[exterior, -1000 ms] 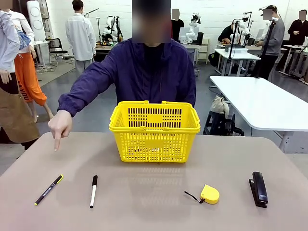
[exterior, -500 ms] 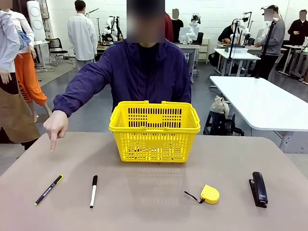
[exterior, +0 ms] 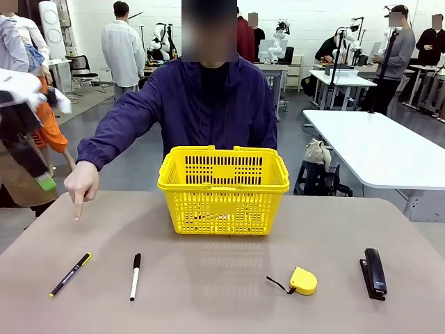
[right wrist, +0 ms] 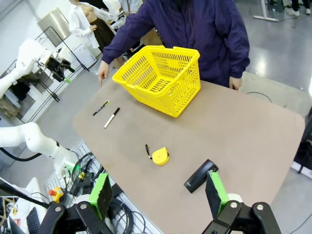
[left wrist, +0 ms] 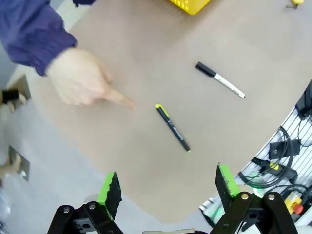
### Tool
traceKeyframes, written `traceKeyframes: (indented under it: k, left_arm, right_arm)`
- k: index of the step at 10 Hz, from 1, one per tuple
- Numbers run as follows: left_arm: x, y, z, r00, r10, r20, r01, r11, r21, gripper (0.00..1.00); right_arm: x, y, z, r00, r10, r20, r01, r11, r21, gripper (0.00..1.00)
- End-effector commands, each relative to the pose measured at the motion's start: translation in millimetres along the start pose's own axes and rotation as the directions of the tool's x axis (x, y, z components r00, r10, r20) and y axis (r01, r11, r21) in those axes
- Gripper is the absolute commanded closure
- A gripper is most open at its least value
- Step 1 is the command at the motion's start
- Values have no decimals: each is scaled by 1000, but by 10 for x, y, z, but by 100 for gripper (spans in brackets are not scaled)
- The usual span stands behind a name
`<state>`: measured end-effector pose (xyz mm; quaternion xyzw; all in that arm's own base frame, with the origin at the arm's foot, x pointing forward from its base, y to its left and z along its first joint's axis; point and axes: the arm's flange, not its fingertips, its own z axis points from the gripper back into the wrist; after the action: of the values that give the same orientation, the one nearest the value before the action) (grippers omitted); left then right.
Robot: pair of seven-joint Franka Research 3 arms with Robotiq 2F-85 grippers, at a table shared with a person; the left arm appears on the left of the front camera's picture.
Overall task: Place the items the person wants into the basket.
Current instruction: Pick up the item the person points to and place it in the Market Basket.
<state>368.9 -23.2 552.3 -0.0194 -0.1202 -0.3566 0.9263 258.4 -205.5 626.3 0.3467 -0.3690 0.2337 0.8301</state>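
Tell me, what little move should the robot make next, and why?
Probably lower the left end effector toward the black pen with yellow end. The person's hand points a finger right at that pen, and the end effector hangs open above the table near it, holding nothing. The yellow basket stands farther off, for afterwards.

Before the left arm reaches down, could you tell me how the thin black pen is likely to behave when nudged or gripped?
The pen looks slim and round, so a sideways push would probably roll it. It lies flat on the smooth table, leaving little to grip, so it may slip. Probably stiff and light.
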Motion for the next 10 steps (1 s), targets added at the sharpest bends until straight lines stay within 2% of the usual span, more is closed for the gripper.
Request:
traceKeyframes:
  k: [1,2,3,5,7,8,10]
  left_arm:
    - [24,-52,-312,988,152,39,-152,988,-1,0]
    - [59,-29,-479,978,199,55,-200,980,8,0]
    - [45,-53,-684,972,232,34,-233,973,0,0]
    - [25,-47,-957,970,245,9,-245,969,14,0]
    - [20,-3,-991,967,256,23,-256,966,30,0]
    - [-7,-28,-979,971,240,11,-240,971,-6,0]
    - [-7,-28,-979,971,240,11,-240,971,-6,0]
  right_arm:
    - [2,-2,-22,1000,13,26,-14,1000,19,0]
    - [2,-2,-22,1000,13,26,-14,1000,19,0]
    - [2,-2,-22,1000,13,26,-14,1000,19,0]
    - [2,-2,-22,1000,13,26,-14,1000,19,0]
    - [2,-2,-22,1000,13,26,-14,1000,19,0]
    - [2,-2,-22,1000,13,26,-14,1000,19,0]
    - [2,-2,-22,1000,13,26,-14,1000,19,0]
